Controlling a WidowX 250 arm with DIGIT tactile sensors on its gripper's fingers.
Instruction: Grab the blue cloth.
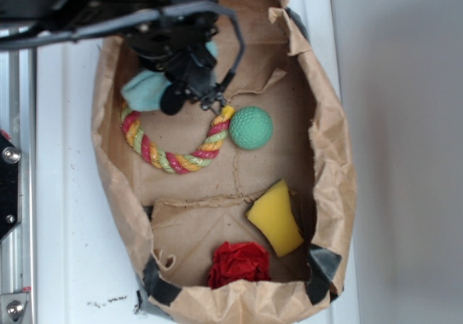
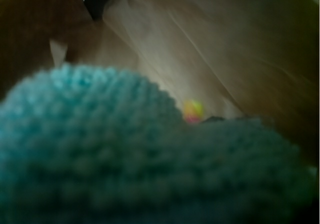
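The blue cloth (image 1: pixel 143 91) is a pale teal terry piece at the back left inside the brown paper bag (image 1: pixel 329 143). My black gripper (image 1: pixel 189 94) is down on the cloth's right part and covers much of it. In the wrist view the cloth (image 2: pixel 125 154) fills the whole lower half, very close and blurred, and hides my fingers. I cannot see how the jaws stand in either view.
A striped rope ring (image 1: pixel 170 158) curves just in front of the cloth, and a bit of it shows in the wrist view (image 2: pixel 192 109). A green dimpled ball (image 1: pixel 251 127) touches its right end. A yellow sponge (image 1: pixel 276 218) and a red rosette (image 1: pixel 240 263) lie nearer the front.
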